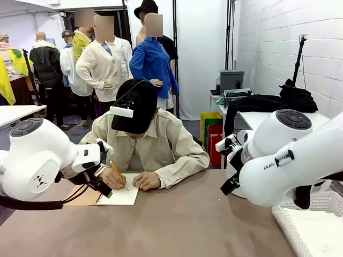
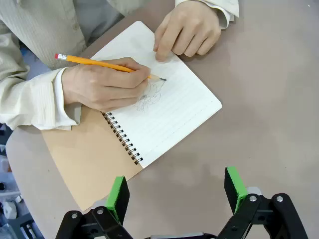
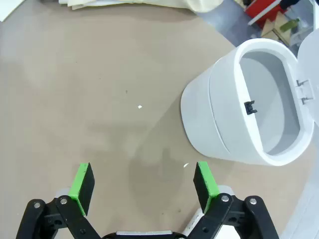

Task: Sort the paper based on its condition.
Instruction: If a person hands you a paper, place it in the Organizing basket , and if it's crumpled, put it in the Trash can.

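**A:** What's the setting?

**B:** A brown-grey counter (image 1: pixel 187 225) in a white-walled room. A person (image 1: pixel 166 139) in a cream shirt sits at its far side, bent over it.

**A:** Starting at the left?

**B:** The left pincer (image 2: pixel 175 179) hangs over the counter with its green pads spread wide and nothing between them. It is near the edge of a spiral notebook (image 2: pixel 89 154) with its brown cover folded out flat.

**A:** And the paper?

**B:** The paper (image 2: pixel 174 109) in sight is the notebook's open lined page, lying flat and bound on the coil. It carries a small pencil sketch. One hand (image 2: pixel 107 84) holds a yellow pencil (image 2: pixel 104 63) with its tip on the page. The other hand (image 2: pixel 187 30) rests on the page's far corner.

**A:** Further right?

**B:** The right pincer (image 3: pixel 143 174) is also spread open and empty, above bare counter. A white tub-like container (image 3: pixel 229 119) stands near it with its hollow inside showing. At the near right corner sits a white lattice tray (image 1: pixel 316 225).
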Robot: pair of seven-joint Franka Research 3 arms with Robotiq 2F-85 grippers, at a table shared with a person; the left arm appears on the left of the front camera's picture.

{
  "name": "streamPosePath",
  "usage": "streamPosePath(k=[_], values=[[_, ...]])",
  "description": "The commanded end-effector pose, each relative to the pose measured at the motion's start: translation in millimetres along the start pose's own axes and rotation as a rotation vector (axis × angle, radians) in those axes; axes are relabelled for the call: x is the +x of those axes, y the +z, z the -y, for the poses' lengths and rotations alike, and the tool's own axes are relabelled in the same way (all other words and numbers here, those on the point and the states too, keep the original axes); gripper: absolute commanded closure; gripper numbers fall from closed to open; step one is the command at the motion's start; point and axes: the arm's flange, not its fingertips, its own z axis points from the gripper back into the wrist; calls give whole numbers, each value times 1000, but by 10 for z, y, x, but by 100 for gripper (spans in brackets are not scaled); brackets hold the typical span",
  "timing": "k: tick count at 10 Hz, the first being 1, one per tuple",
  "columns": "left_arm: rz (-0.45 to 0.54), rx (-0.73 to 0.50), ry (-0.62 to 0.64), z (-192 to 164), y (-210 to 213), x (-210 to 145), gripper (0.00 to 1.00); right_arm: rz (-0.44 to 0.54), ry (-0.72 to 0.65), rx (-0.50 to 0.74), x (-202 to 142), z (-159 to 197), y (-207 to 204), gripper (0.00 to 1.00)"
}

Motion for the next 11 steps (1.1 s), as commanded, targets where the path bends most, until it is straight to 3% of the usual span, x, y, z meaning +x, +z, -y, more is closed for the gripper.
streamPosePath(k=[1, 11], values=[[0, 0, 0, 0, 0, 0, 0, 0, 0, 0, 0, 0, 0, 0], [0, 0, 0, 0, 0, 0, 0, 0, 0, 0, 0, 0, 0, 0]])
